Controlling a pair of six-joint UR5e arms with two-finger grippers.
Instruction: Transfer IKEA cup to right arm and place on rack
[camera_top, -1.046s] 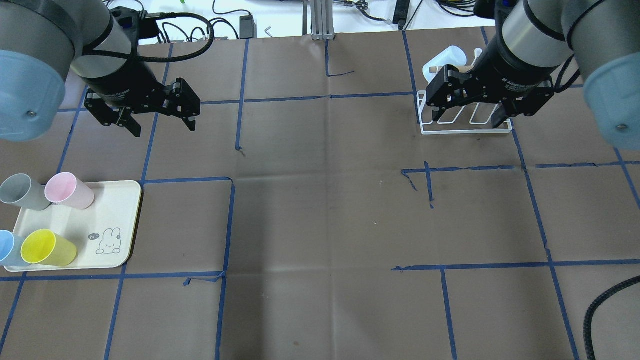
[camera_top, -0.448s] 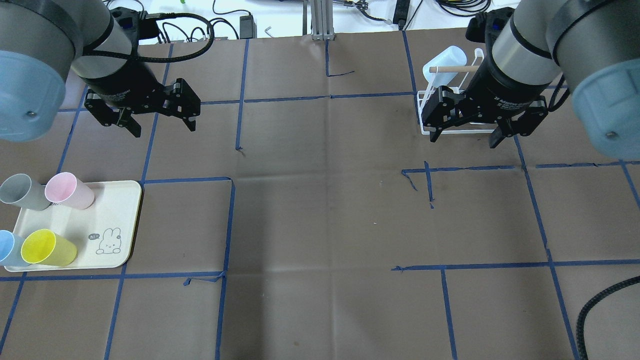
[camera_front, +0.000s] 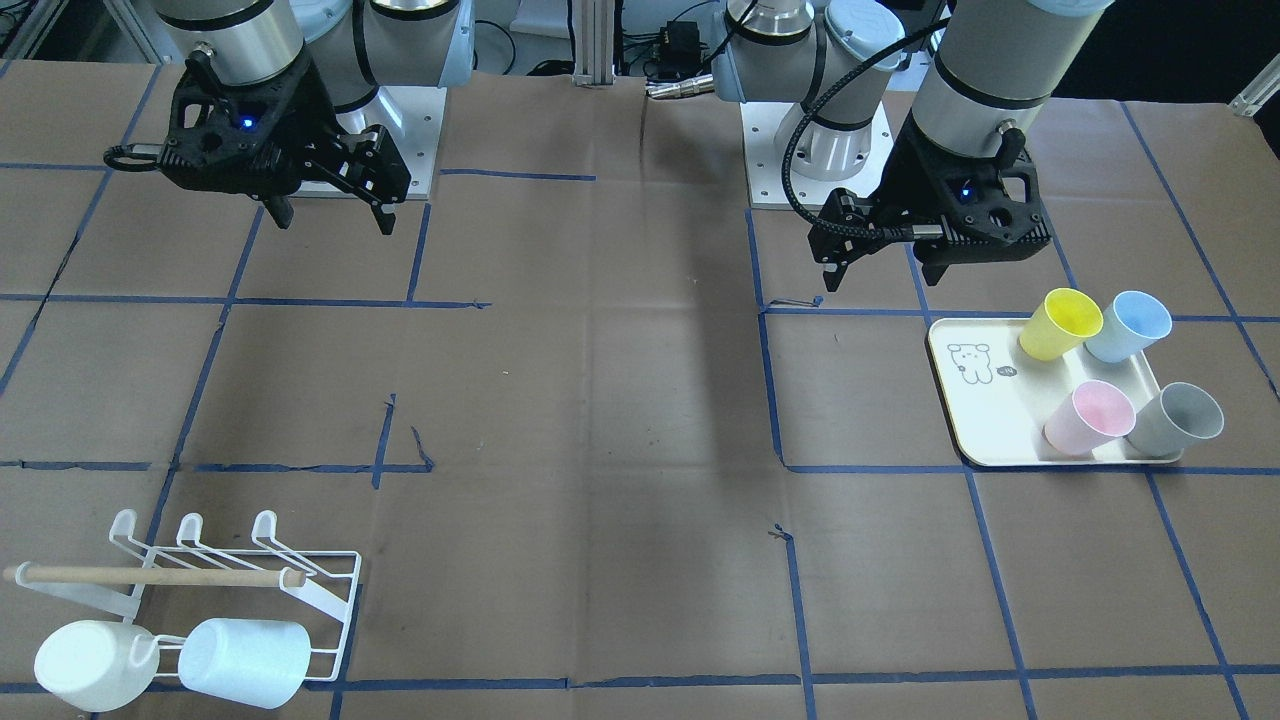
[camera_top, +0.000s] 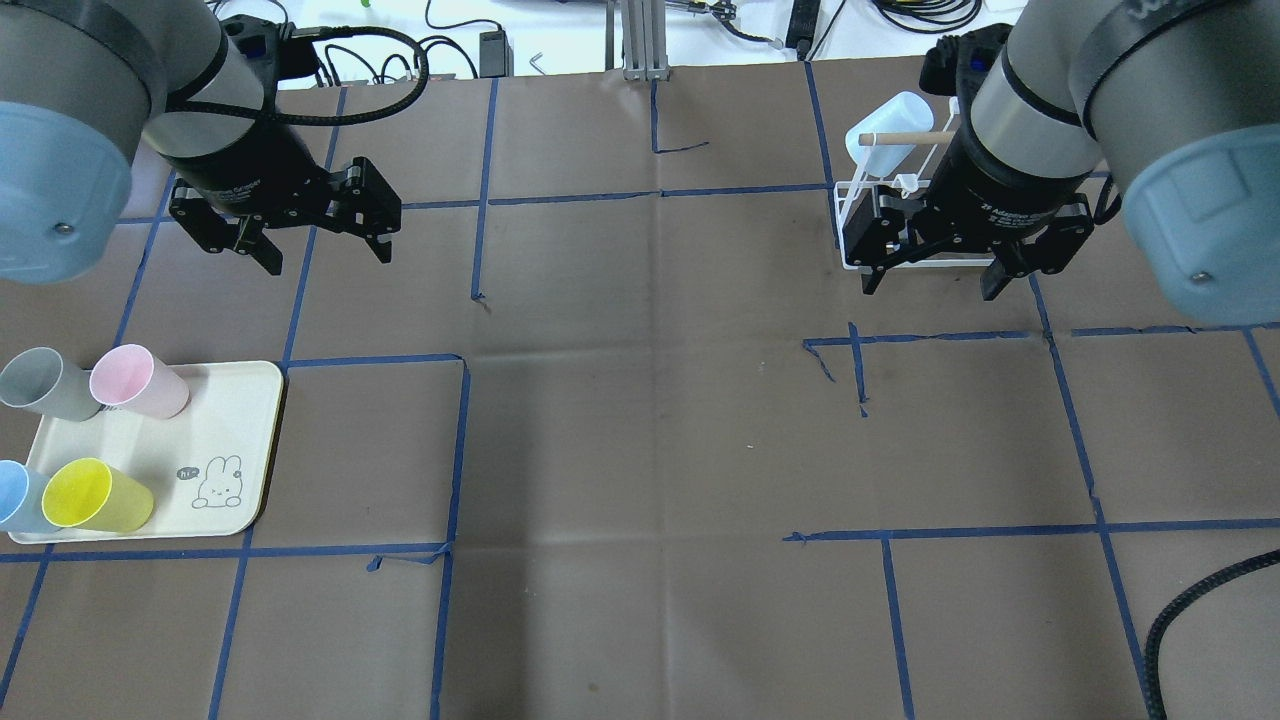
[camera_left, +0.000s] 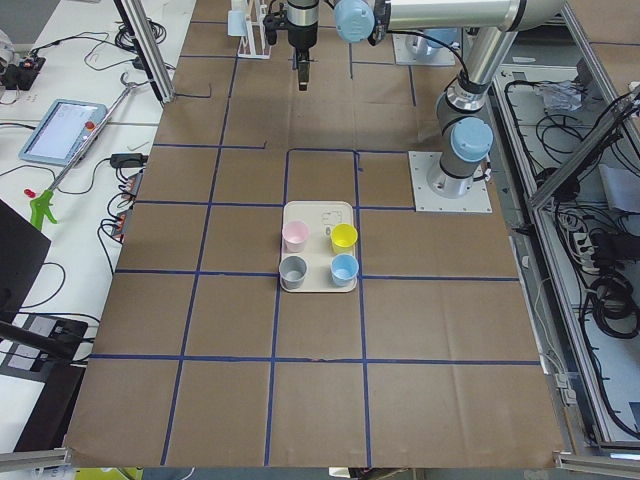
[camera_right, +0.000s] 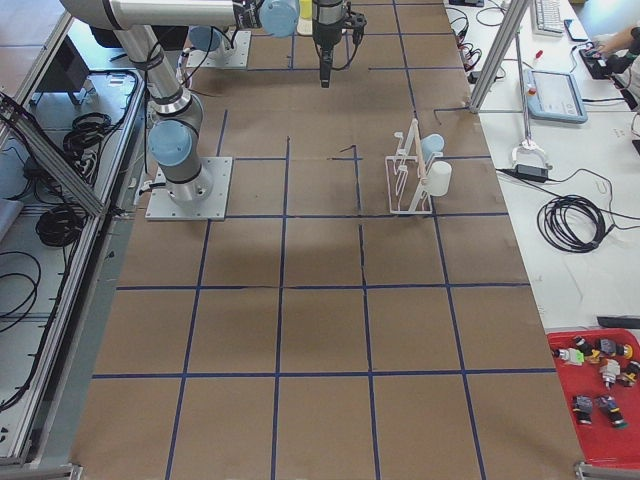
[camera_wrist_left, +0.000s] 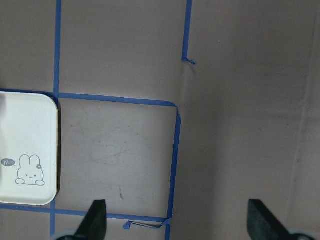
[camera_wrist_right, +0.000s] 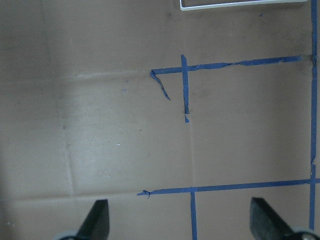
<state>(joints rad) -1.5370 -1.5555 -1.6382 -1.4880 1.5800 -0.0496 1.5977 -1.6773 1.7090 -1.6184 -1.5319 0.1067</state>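
Tray (camera_top: 235, 430) at far left: 4 cups (camera_top: 135, 380) upright on it, grey, pink, blue, yellow. Left gripper (camera_top: 328, 260) hangs over bare paper (camera_top: 640, 420) beyond the tray, jaws spread wide, nothing held. Right gripper (camera_top: 929, 290) hangs above the paper at the rack's (camera_top: 848, 262) near edge, jaws equally wide, empty. Rack carries 2 pale cups (camera_front: 245, 660) on their sides; white or light blue, hard to tell under glare.

Two cups (camera_front: 245, 662) sit on the rack (camera_front: 150, 575); my right gripper (camera_top: 929, 285) hangs raised on my side of it. Well to the rack's left hangs my left gripper (camera_top: 328, 260), and nearer me, the tray (camera_top: 230, 420) carrying four cups (camera_top: 135, 380).
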